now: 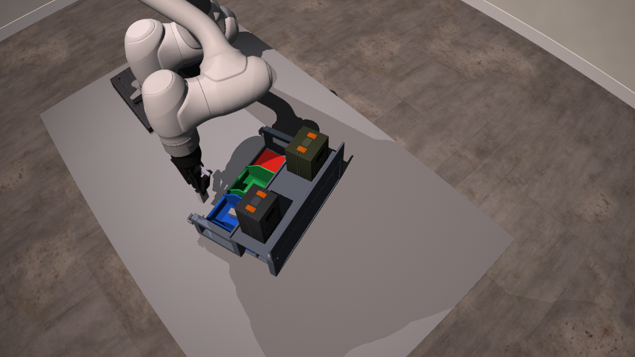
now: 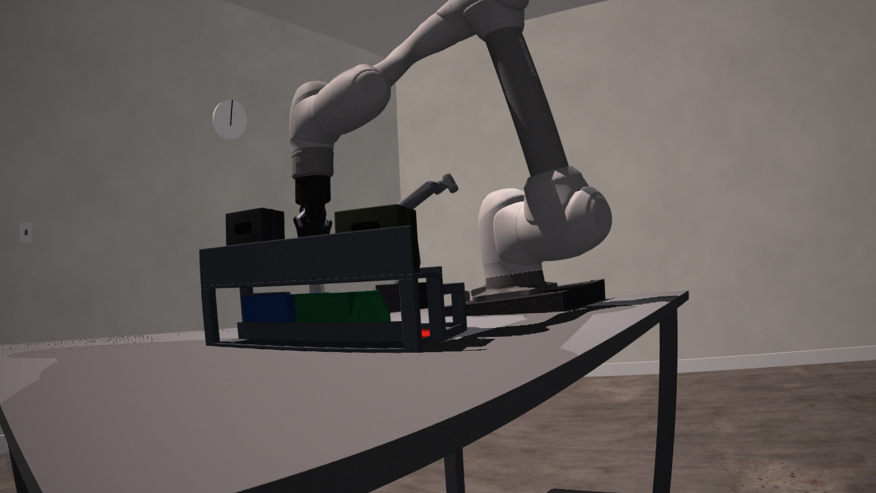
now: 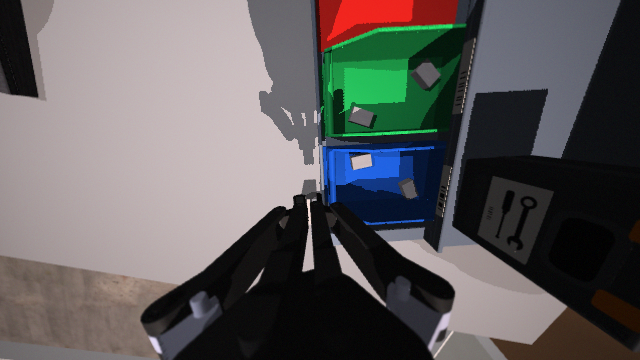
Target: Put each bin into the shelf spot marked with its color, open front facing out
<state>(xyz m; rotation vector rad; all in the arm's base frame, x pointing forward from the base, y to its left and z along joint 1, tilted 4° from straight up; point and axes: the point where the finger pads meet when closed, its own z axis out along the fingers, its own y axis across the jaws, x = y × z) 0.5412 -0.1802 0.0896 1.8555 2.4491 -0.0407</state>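
Observation:
A blue bin [image 1: 219, 213] [image 2: 265, 307] [image 3: 382, 170] and a green bin [image 1: 248, 179] [image 2: 340, 306] [image 3: 380, 85] sit side by side on the lower level of the dark grey shelf [image 1: 301, 208] [image 2: 306, 260] [image 3: 500, 55], open fronts facing out. Each holds two small grey parts. Beside the green bin a red mark [image 1: 271, 159] [image 2: 423, 333] [image 3: 370, 17] lies bare. My gripper [image 1: 203, 197] [image 2: 312, 228] [image 3: 310, 189] is shut and empty. It points down just outside the shelf's front lip, in front of the blue bin's near corner.
A black toolbox [image 1: 259, 212] [image 2: 254, 225] [image 3: 550, 220] and an olive toolbox [image 1: 307, 152] [image 2: 374, 218] stand on the shelf's top board. The arm's base plate [image 1: 128, 89] is at the table's [image 1: 133, 168] far end.

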